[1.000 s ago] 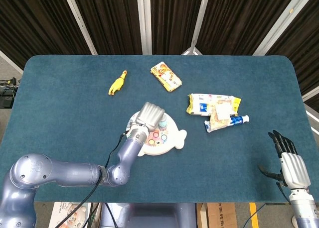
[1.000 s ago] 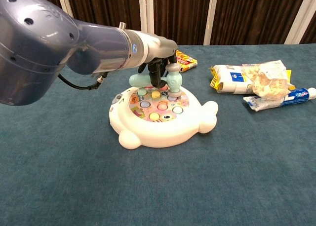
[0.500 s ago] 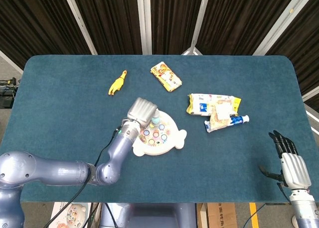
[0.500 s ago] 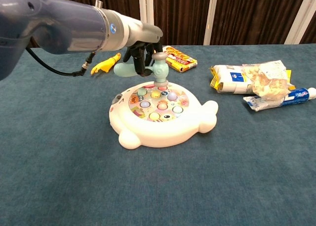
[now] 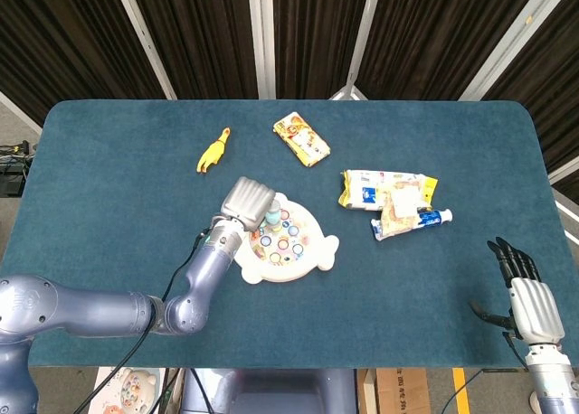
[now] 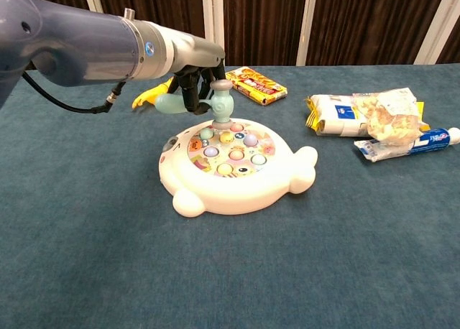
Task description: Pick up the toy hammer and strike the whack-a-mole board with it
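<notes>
The white whack-a-mole board (image 6: 237, 178) (image 5: 298, 256) with coloured buttons sits mid-table. My left hand (image 6: 195, 77) (image 5: 248, 200) grips the pale teal toy hammer (image 6: 215, 103) by its handle. The hammer head (image 5: 272, 221) hangs a little above the board's far left buttons, apart from them. My right hand (image 5: 525, 292) is held above the table's near right edge, fingers spread, holding nothing, and it does not show in the chest view.
A yellow rubber chicken (image 5: 213, 150) lies behind the board on the left. An orange snack packet (image 5: 301, 138) lies at the back centre. Snack bags (image 5: 384, 190) and a toothpaste tube (image 5: 421, 220) lie to the right.
My left hand has lifted the hammer off the board's buttons and drawn it back to the left. The right hand has stayed still.
</notes>
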{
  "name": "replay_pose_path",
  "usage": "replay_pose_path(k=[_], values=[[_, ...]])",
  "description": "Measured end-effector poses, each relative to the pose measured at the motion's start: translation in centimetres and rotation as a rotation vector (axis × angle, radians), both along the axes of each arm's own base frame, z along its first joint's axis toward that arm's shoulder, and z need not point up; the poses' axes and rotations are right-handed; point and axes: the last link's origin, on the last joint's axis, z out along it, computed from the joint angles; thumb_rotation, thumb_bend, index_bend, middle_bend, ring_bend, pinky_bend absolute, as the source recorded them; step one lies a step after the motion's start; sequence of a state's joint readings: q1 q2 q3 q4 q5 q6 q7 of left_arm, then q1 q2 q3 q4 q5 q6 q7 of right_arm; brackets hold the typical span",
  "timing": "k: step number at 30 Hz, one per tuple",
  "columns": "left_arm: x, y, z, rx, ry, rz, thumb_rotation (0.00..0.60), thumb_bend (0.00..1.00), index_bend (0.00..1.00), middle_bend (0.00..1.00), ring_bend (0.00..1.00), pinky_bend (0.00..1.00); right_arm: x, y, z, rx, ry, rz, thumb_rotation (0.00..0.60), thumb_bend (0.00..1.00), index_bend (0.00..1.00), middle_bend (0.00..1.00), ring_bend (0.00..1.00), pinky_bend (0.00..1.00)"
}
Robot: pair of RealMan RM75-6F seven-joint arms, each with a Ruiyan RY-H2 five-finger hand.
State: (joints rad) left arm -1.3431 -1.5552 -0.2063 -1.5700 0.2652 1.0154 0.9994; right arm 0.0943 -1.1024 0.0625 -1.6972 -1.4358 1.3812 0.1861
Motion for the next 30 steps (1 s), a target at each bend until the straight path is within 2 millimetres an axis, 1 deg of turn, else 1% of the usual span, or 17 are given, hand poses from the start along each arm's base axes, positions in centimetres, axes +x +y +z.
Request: replay_pose_path(k=[9,22,30], values=[[0.4,-0.3,-1.0,-0.009,0.007,-0.017,0.6,0.74,0.65,0.57,0.44,0.56,0.0,0.0,0.0,0.003,-0.004,-0.001,0.6,0.23,0.0,0.0,0.0,0.0],[-0.4,-0.4,-2.3,-0.025,0.046,-0.012,0.6,0.74,0.65,0.57,0.44,0.56,0.0,0.1,0.0,0.008,-0.018,-0.008,0.6,0.23,0.0,0.0,0.0,0.0],[0.0,-0.3,-2.1,-0.023,0.033,-0.019,0.6,0.74,0.65,0.57,0.44,0.56,-0.1,0.1,0.0,0.011,-0.022,-0.012,0.6,0.23,0.0,0.0,0.0,0.0]])
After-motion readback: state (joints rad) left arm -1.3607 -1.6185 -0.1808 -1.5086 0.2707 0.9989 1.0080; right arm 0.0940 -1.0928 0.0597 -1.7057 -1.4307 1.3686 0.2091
